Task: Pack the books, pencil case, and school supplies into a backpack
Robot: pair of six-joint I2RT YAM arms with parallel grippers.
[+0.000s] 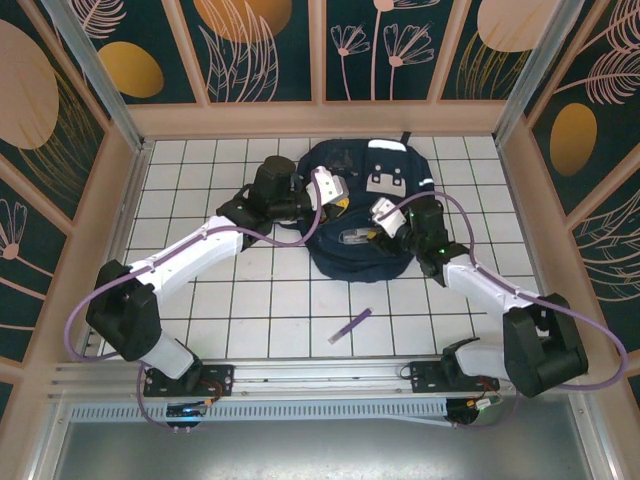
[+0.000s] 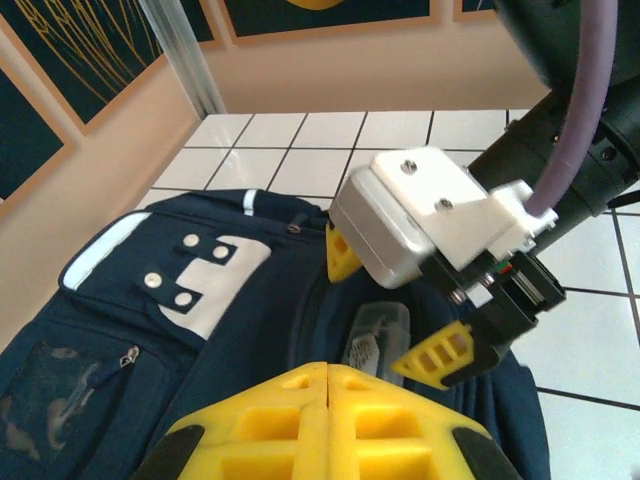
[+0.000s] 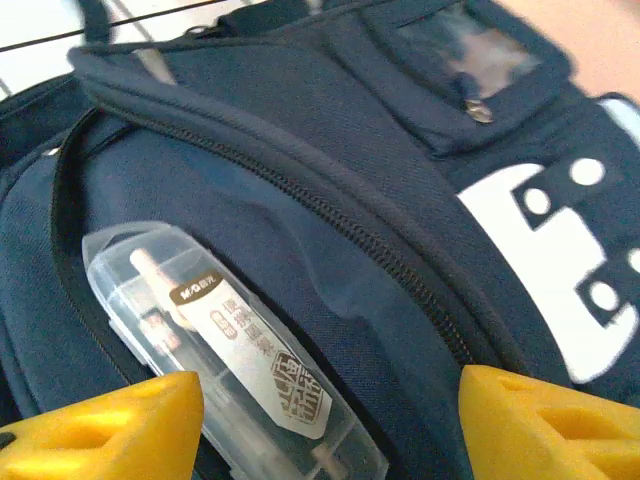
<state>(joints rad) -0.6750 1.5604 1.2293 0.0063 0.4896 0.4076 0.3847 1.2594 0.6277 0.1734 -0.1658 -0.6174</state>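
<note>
The right gripper [image 3: 330,385] is held spread wide over a clear packet [image 3: 235,345] lying on the backpack [image 3: 300,130]; the left gripper [image 2: 328,375] is pressed closed, empty.

A robot-lab booth: gridded table [image 1: 250,330], floral panel walls [image 1: 260,50].

Clear packet [image 3: 240,360], lower end seemingly offscreen
</note>
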